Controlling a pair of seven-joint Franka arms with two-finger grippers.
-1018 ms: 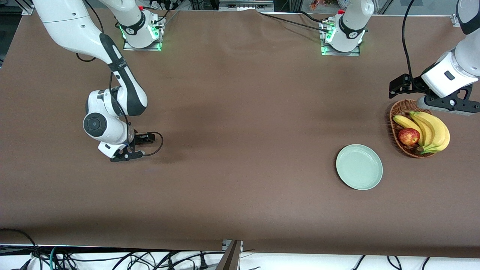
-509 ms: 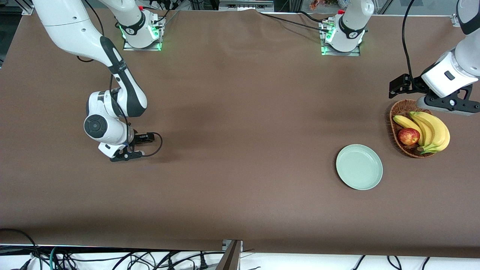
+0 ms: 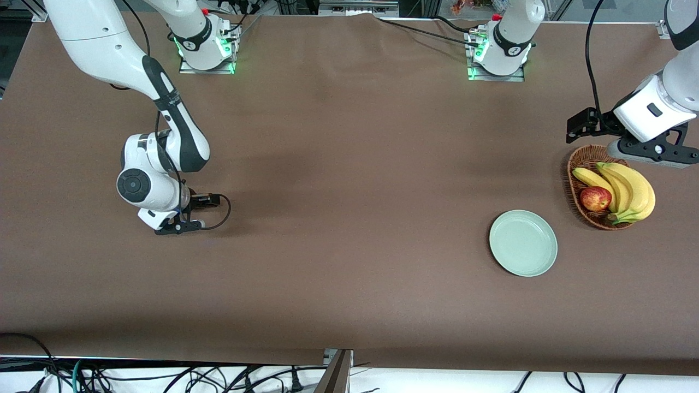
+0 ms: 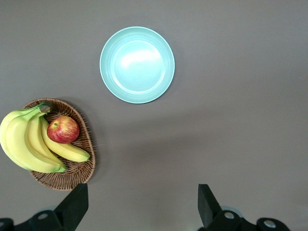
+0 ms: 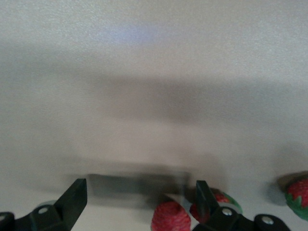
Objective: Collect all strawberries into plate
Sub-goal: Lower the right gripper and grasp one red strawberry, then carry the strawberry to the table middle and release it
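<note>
- Red berries first: three strawberries showed in the right wrist view, one (image 5: 169, 216) lying between the right gripper's spread fingers, a second (image 5: 222, 199) touching or just beside the tip of one finger, a third (image 5: 299, 193) a little apart at the picture's edge.
- You could not find any of them in the front view; the right arm's wrist covered that patch of the brown table cloth (image 3: 349, 164).
- The right gripper (image 5: 139, 199) stood low over the cloth at the right arm's end of the table, jaws wide and empty.
- The plate (image 3: 523, 243), pale mint green, lay bare toward the left arm's end of the table, near the wicker basket (image 3: 580, 185) and nearer to the front camera than it.
- The basket held bananas (image 3: 628, 188) and an apple (image 3: 595, 198); neither belonged to the task.
- The left gripper (image 4: 142, 204) waited high over the basket's end of the table, jaws wide, nothing in them.
- Judgement: you were at the first pick, no berry collected yet.
- Next move, as judged: lower the right gripper onto the berry between its fingers, centre it, then close gently; the neighbouring berry was close enough to be nudged or pinched along.
- After the grasp a long carry across the table to the plate awaited you.
</note>
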